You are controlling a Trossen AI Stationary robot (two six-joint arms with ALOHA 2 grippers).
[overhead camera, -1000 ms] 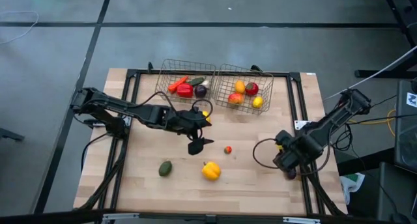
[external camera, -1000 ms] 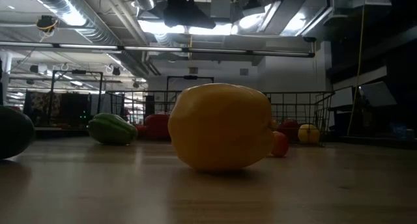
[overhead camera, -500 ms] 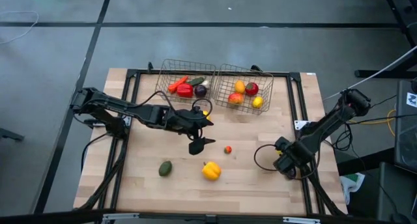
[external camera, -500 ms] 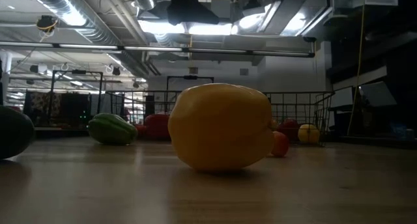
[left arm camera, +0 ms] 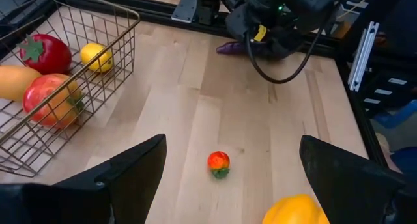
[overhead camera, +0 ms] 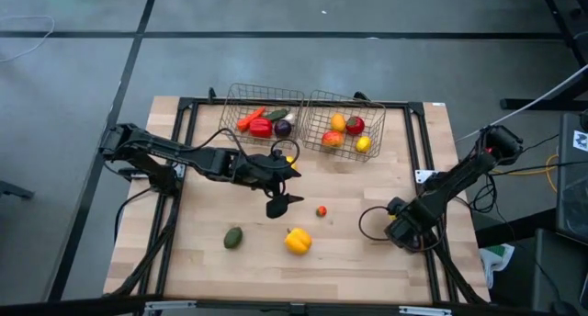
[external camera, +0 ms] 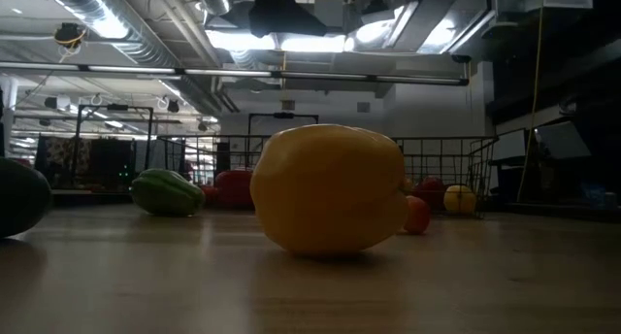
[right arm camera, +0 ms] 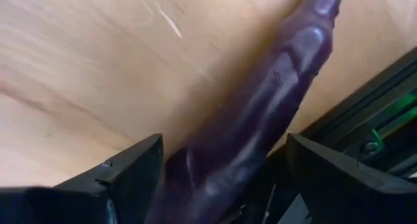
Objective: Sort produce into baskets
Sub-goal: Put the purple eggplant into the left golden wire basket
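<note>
Purple eggplant [right arm camera: 260,126] lies between right gripper's [overhead camera: 405,235] spread fingers at table's [overhead camera: 358,261] 4 o'clock; gripper has dropped lower. Left gripper [overhead camera: 287,178] hovers, released.

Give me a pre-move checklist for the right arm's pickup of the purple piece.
1. Right gripper fingers open: ok.
2. Purple eggplant between the fingers: ok; it lies on the table by the black frame rail.
3. Eggplant gripped: not ok, not yet closed on.
4. Left gripper out of the way: ok; open and empty above the small tomato, mid-table.
5. Room in the baskets: ok.
6. Frame rail clear of fingers: cannot tell.
</note>
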